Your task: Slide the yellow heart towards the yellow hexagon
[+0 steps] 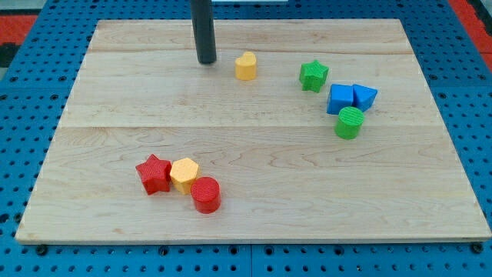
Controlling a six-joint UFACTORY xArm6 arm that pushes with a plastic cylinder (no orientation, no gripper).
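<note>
resting on the far part of the board, my tip (206,61) is bare, a plain rod end holding nothing and touching no block. just to its right, a small gap apart, sits the yellow heart (245,67), also in the far strip of the board. the yellow hexagon (184,174) lies well apart from both, near and slightly left, wedged between the red star (154,174) on its left and the red cylinder (206,194) on its near-right, all three touching or nearly so. the relation that matters: the heart must travel toward the near-left, but the tip stands on the heart's left, at about the same depth, so a push from here would likely send it rightward, away from the target. judgement: the tip needs to get round to the heart's far-right side first. on the right of the board, clear of that path, are the green star (314,75), the blue cube (340,98) touching the blue triangular block (364,97), and the green cylinder (350,122) just near of them. the pale wooden board (254,223) rests on a blue pegboard surround (473,108); the stretch between heart and hexagon looks open.
</note>
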